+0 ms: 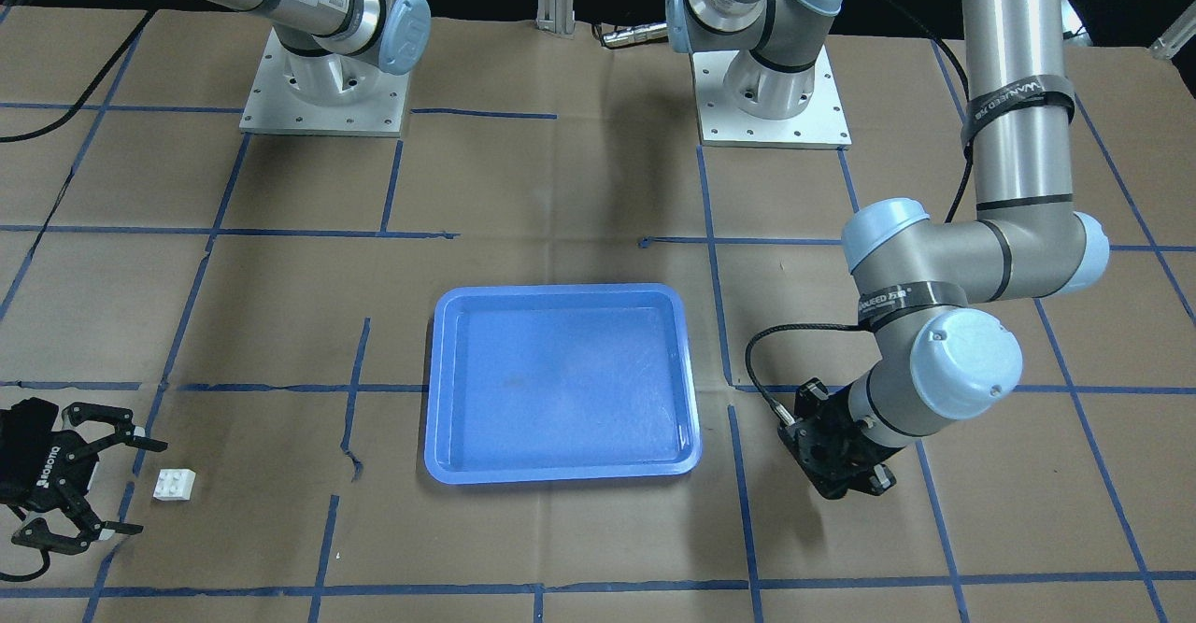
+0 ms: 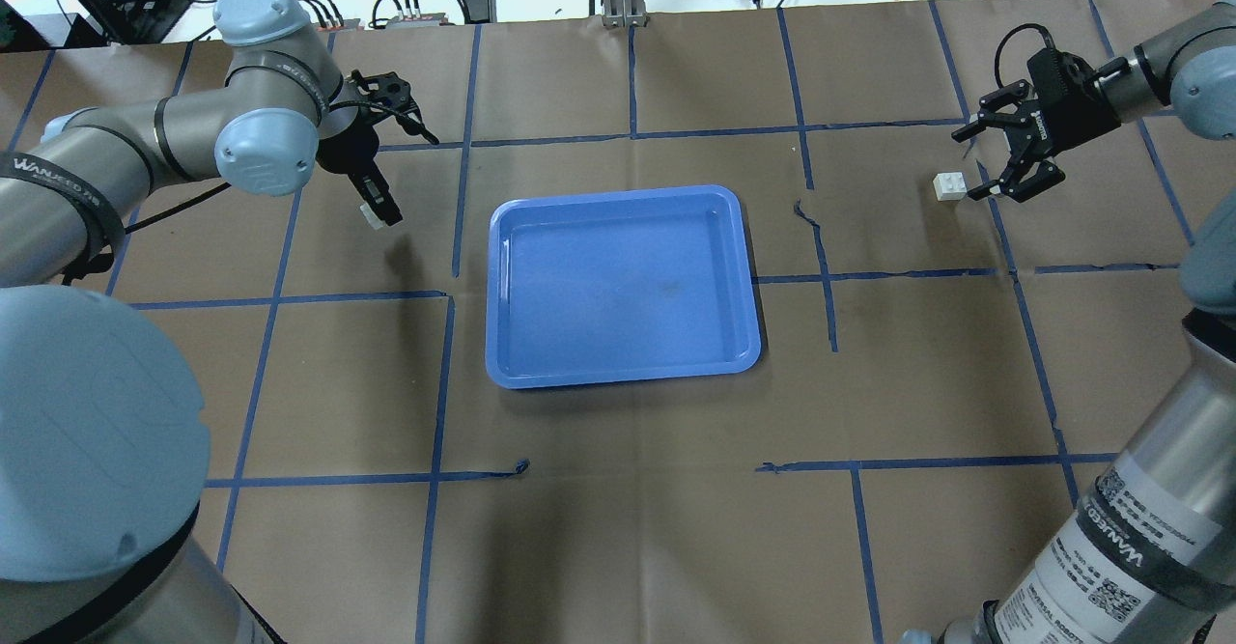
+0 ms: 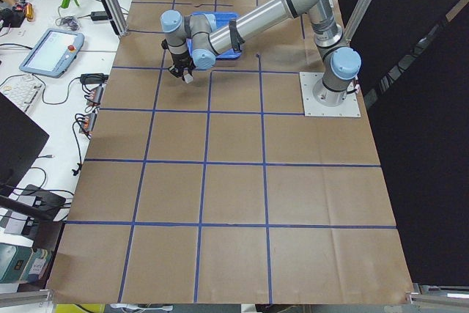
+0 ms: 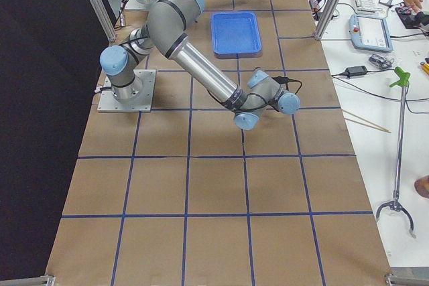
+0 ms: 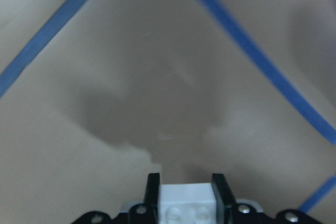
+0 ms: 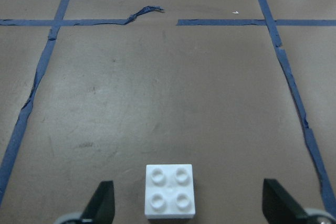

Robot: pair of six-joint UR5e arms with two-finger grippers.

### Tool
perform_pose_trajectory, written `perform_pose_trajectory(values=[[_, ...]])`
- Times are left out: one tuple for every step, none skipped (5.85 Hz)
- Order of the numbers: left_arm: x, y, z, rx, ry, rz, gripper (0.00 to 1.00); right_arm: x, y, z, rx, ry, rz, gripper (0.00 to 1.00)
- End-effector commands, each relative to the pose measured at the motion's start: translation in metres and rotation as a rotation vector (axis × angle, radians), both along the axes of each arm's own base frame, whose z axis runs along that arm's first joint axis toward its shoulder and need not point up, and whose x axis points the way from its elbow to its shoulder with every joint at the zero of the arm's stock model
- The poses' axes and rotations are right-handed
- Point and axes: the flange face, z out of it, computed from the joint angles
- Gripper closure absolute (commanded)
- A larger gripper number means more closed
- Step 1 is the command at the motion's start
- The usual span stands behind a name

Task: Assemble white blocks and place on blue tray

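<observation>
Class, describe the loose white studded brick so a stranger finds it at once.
From the rectangular blue plastic tray mid-table, look toward the robot's open right gripper. The small white plastic brick lies on brown paper just before it; its twin is clamped in the left gripper.

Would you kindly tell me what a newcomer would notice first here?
A large empty blue tray sits at the centre of the table. One white block lies loose in front of the open right gripper. The left gripper, near the tray's corner, is shut on the other white block.
</observation>
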Motion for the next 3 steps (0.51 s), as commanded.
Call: perform_pose_trajectory(values=[[-0.099, 0.024, 0.023, -0.037, -0.005, -0.455, 0.90, 0.004, 0.009, -0.017, 0.009, -0.008, 0.002, 0.00], [-0.153, 0.042, 0.021, -0.040, -0.020, -0.535, 0.90, 0.005, 0.011, -0.019, 0.011, -0.003, 0.004, 0.00], [-0.172, 0.051, 0.006, -0.114, -0.010, -0.547, 0.89, 0.005, 0.011, -0.018, 0.012, -0.003, 0.003, 0.02]])
